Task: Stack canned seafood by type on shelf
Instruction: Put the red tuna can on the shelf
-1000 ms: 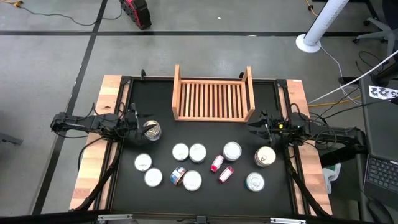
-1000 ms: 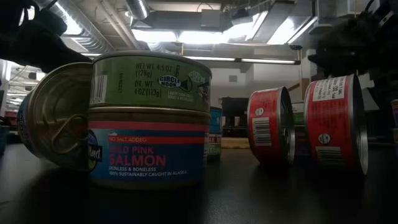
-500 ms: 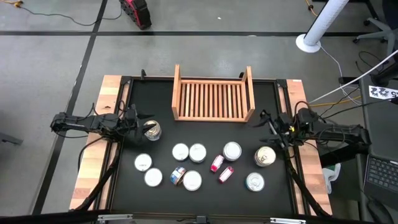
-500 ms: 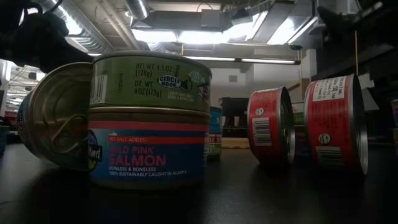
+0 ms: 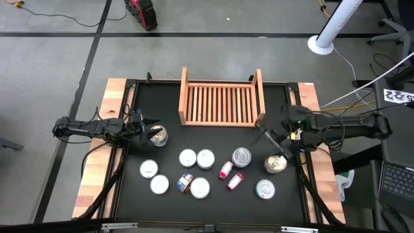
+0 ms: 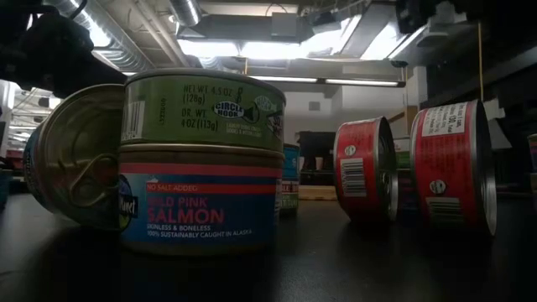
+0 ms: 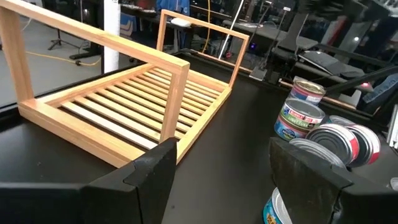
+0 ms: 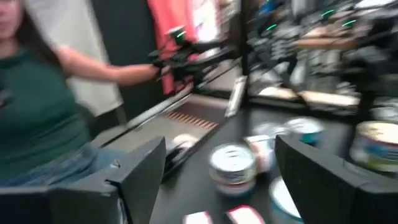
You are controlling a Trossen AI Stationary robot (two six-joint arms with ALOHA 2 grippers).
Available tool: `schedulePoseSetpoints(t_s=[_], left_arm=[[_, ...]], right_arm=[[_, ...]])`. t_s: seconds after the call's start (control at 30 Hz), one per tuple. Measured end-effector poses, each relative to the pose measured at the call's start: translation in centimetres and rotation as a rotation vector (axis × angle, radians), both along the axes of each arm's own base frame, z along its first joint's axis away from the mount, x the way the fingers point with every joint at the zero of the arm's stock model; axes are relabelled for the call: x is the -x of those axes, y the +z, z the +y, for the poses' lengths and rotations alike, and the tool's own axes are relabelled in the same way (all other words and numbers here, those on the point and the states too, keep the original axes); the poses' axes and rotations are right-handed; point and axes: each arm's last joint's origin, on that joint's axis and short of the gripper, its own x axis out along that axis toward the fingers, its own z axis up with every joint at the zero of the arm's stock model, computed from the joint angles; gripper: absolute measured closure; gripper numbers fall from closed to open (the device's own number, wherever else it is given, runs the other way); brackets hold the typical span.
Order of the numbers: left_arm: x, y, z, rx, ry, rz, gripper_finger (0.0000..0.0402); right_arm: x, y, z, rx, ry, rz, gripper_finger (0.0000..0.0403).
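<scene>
tins (image 5: pixel 206 158): high view counts twelve loose on the black mat, all in front of the shelf (image 5: pixel 221 103), which holds none. right gripper (image 5: pixel 272 144) has swung inward since the earlier frame, fingers spread wide, holding nothing. left gripper (image 5: pixel 147 127) unchanged, wide beside a tin. low view: two tins stacked (image 6: pixel 201 159).

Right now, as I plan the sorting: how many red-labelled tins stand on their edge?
2. One red tin and a second red tin stand side by side on the table, outside the shelf. The other tins' side labels are hidden from above.
</scene>
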Motion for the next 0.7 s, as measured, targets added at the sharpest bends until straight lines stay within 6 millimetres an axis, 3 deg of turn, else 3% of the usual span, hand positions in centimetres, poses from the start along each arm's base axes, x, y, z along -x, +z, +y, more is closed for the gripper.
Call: schedulePoseSetpoints(t_s=[0.17,0.3,0.43,0.7], left_arm=[[0.0,0.0,0.0,0.001,0.0,-0.001,0.0153],[0.0,0.0,0.0,0.001,0.0,-0.001,0.0153],[0.0,0.0,0.0,0.001,0.0,-0.001,0.0153],[0.0,0.0,0.0,0.001,0.0,-0.001,0.0153]], right_arm=[[-2.4,0.9,2.9,0.118,0.079,0.116,0.0102],[-3.5,1.1,5.0,0.317,0.018,0.25,0.0102],[-4.6,0.4,7.0,0.473,-0.038,0.379,0.0102],[-6.7,-2.6,10.5,0.611,-0.008,0.475,0.0102]])
